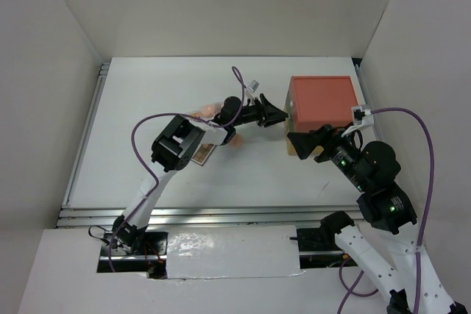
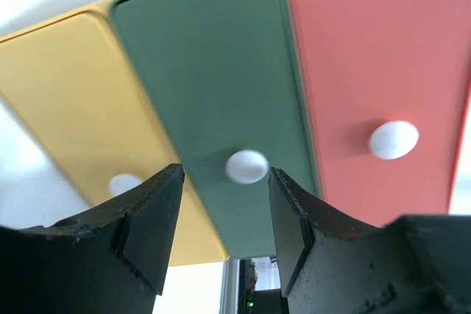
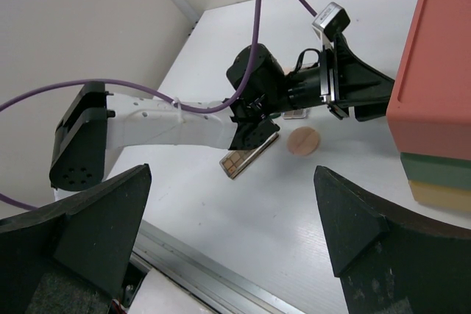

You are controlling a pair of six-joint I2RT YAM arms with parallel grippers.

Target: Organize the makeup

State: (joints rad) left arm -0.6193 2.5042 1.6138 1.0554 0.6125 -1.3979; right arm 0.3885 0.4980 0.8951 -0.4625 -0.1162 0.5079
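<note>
My left gripper [image 1: 280,114] [image 2: 224,185] is open, right at the front of the drawer box [image 1: 322,99]. In the left wrist view the white knob [image 2: 246,166] of the green drawer [image 2: 221,86] sits just beyond the gap between my fingertips, and I cannot tell if they touch it. My right gripper [image 1: 309,143] [image 3: 232,178] is wide open and empty, high by the box's near left corner. On the table under the left arm lie an eyeshadow palette [image 3: 250,157] [image 1: 204,155], a round peach compact [image 3: 303,140] and a second palette [image 3: 296,114]. More peach compacts [image 1: 208,112] show behind the arm.
The box has yellow [image 2: 88,101], green and red [image 2: 375,71] drawers, all shut, each with a white knob. It stands at the table's back right [image 3: 434,64]. White walls enclose the table. A metal rail [image 1: 184,215] runs along the near edge.
</note>
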